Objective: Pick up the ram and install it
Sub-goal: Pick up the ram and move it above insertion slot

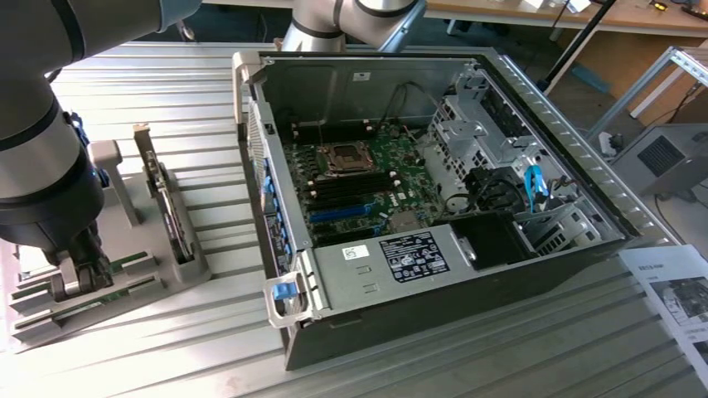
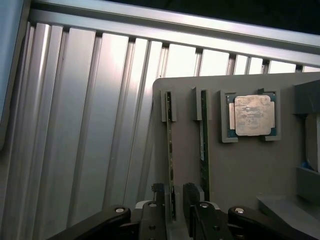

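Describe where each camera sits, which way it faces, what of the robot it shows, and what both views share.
Exterior view: off the arm, high, looking down on the open computer case and slatted table; the arm stands at the exterior view's left, gripper over the grey tray.
Wrist view: on the wrist, looking down past the fingers, which straddle one ram stick; a chip lies nearby.
Shared: tray, gripper, table.
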`<state>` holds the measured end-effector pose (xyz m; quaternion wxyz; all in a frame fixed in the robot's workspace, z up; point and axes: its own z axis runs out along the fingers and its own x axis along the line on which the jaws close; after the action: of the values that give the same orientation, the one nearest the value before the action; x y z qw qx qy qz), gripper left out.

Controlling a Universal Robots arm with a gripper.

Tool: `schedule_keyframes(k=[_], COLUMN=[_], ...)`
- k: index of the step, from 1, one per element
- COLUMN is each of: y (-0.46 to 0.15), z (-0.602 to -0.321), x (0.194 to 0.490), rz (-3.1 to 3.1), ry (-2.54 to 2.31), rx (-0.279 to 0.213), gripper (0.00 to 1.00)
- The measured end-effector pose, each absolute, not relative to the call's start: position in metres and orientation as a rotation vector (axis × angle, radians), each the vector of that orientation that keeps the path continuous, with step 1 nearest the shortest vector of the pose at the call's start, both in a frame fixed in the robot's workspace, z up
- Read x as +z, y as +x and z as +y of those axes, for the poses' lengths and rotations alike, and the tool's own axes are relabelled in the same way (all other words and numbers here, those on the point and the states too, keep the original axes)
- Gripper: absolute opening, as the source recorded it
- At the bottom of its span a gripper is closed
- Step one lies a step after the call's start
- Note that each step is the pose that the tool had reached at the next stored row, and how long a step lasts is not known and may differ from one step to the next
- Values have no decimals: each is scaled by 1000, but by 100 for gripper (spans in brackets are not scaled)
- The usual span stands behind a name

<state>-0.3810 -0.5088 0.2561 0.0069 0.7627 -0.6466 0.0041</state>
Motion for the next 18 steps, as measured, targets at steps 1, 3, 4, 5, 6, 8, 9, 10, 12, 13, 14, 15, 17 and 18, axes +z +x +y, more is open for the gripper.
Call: schedule_keyframes(k=[1, 3, 4, 5, 6, 8, 9, 10, 12, 13, 14, 15, 17, 18], y=[-381, -381, -381, -381, -381, -381, -381, -381, -381, -381, -381, -381, -381, -381], z=[-509, -509, -509, -509, -509, -509, -509, -509, -509, -509, -509, -509, -509, -509], x=[256, 256, 256, 256, 255, 254, 253, 253, 252, 251, 251, 251, 251, 251], rz=[-2023, -2023, -2023, -2023, -2023, -2023, -2023, -2023, -2023, -2023, -2023, -2022, -2023, -2023], ry=[2386, 2386, 2386, 2386, 2386, 2386, 2386, 2386, 2386, 2386, 2386, 2386, 2386, 2386], rx=[13, 13, 13, 13, 13, 13, 13, 13, 13, 13, 13, 13, 13, 13], gripper=[29, 29, 29, 29, 29, 29, 29, 29, 29, 29, 29, 29, 29, 29])
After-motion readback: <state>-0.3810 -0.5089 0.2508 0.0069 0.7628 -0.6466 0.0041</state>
